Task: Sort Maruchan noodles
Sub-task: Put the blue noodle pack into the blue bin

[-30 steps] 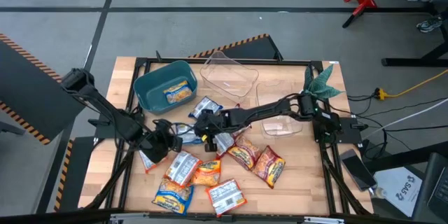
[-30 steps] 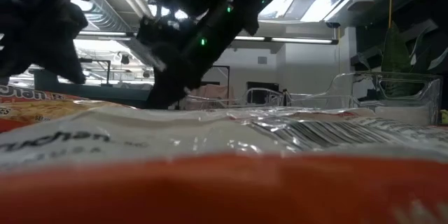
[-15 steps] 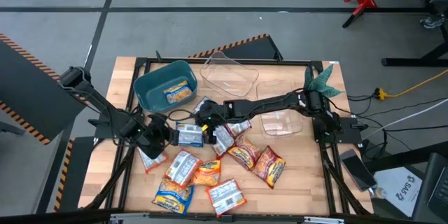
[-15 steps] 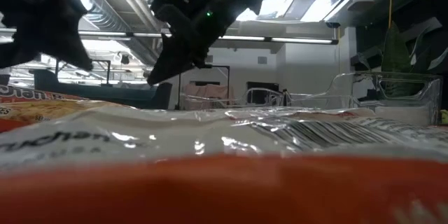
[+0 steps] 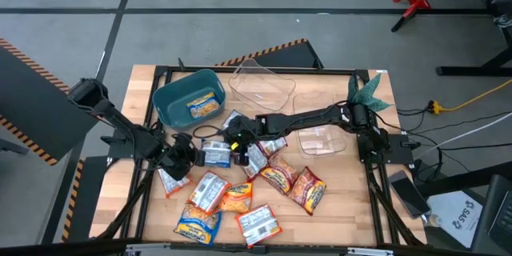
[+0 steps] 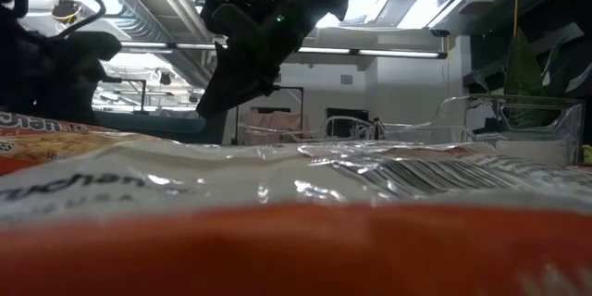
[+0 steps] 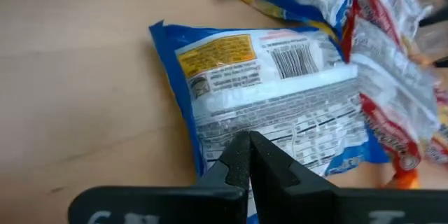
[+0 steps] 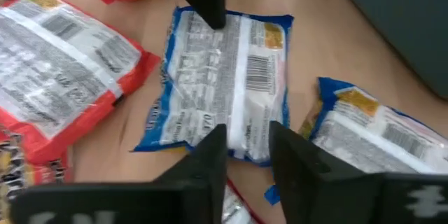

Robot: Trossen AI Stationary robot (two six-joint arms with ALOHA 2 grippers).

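A blue Maruchan packet (image 5: 216, 155) lies flat on the table, white back up, between my two grippers; it also shows in both wrist views (image 7: 280, 105) (image 8: 224, 77). My left gripper (image 5: 192, 155) is shut, its tips (image 7: 248, 140) over the packet's end toward the table's left. My right gripper (image 5: 238, 144) hangs a little above the packet's other end, fingers a short way apart (image 8: 246, 136), with nothing between them. Several more noodle packets (image 5: 240, 200) lie toward the near edge. My left gripper's shut fingertips (image 8: 213, 14) stand on or just above the blue packet's white back (image 7: 231, 122), at the end nearest the table's left. I cannot tell whether they touch it. The fingers slant down from the table's left. The packet lies flat on the wood.
A teal bin (image 5: 168, 100) at the far left holds an orange-yellow packet (image 5: 205, 106). Two clear containers (image 5: 260, 88) (image 5: 320, 140) stand at the far middle and right. Another blue packet (image 8: 378, 133) and a red one (image 8: 63, 49) flank the blue packet. A green plant (image 5: 368, 96) stands far right.
My right gripper has risen off the packets and its fingers have begun to open. My left gripper has come down toward the blue packet, staying shut.
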